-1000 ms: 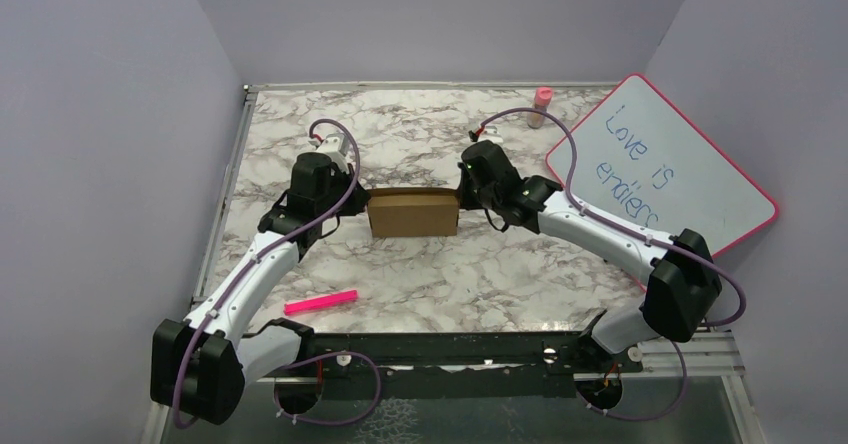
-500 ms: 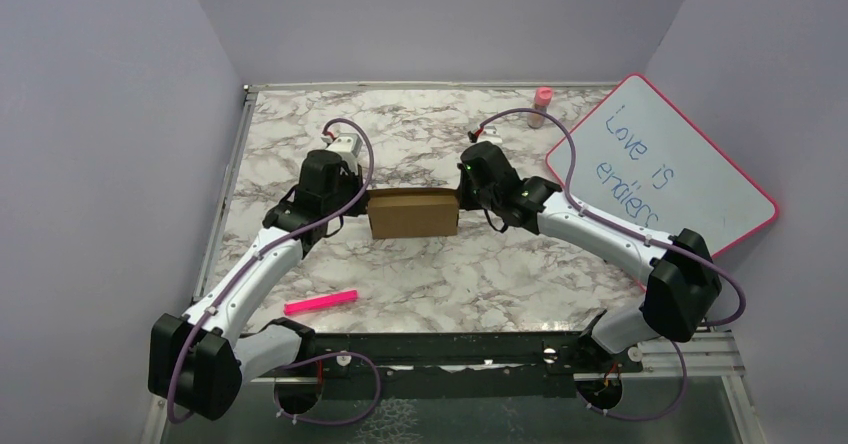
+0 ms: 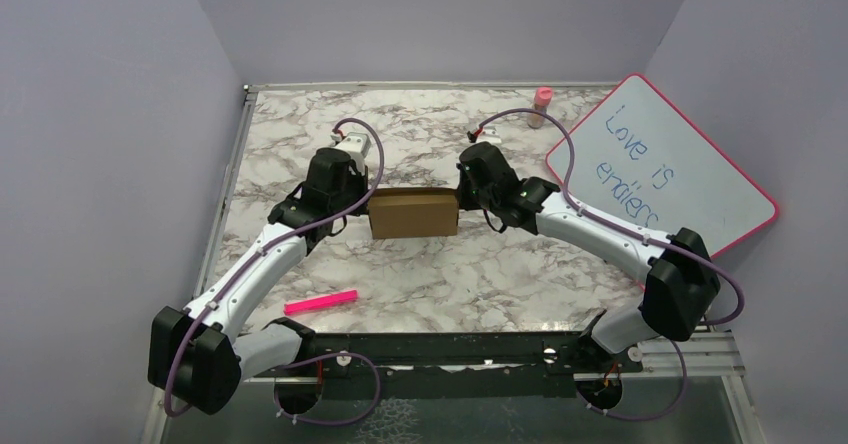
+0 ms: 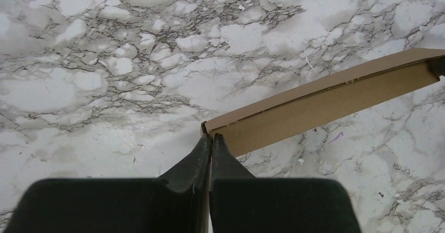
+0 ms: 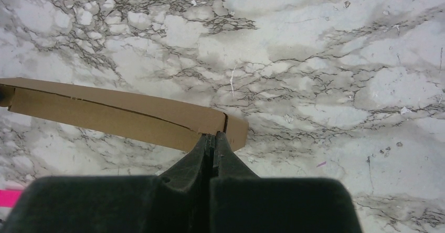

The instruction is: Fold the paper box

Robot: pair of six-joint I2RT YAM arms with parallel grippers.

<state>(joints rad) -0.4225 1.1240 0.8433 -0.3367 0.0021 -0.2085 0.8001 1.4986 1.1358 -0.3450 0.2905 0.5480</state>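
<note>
Since a second ago my left arm (image 3: 255, 264) has only turned its claw a little at the left end of the paper box (image 3: 413, 213), while the box and my right arm (image 3: 600, 232) sit where they were. The box lies around the middle of the marble counter (image 3: 430, 274), a low brown block with its long side running left to right, held between my two wrists. My left claw (image 4: 211, 137) has its fingers (image 4: 194, 162) pressed flat together with no gap showing, and their tips touch the box's left corner, just where a seam runs along the long top edge. My right claw (image 5: 214, 136) is likewise closed, its fingers (image 5: 231, 165) meeting in a thin line, and the tips rest against the box's long side, just beside the crease at its right end. From either wrist view I cannot tell whether any cardboard edge is nipped between the tips or whether they only press on it. A pink marker (image 3: 321, 302) lies on the near left part of the counter, well apart from the box. At the right a pink-framed whiteboard (image 3: 660, 164) with blue handwriting leans tilted, and a small pink bottle (image 3: 542, 106) stands at the far edge near its top corner.
</note>
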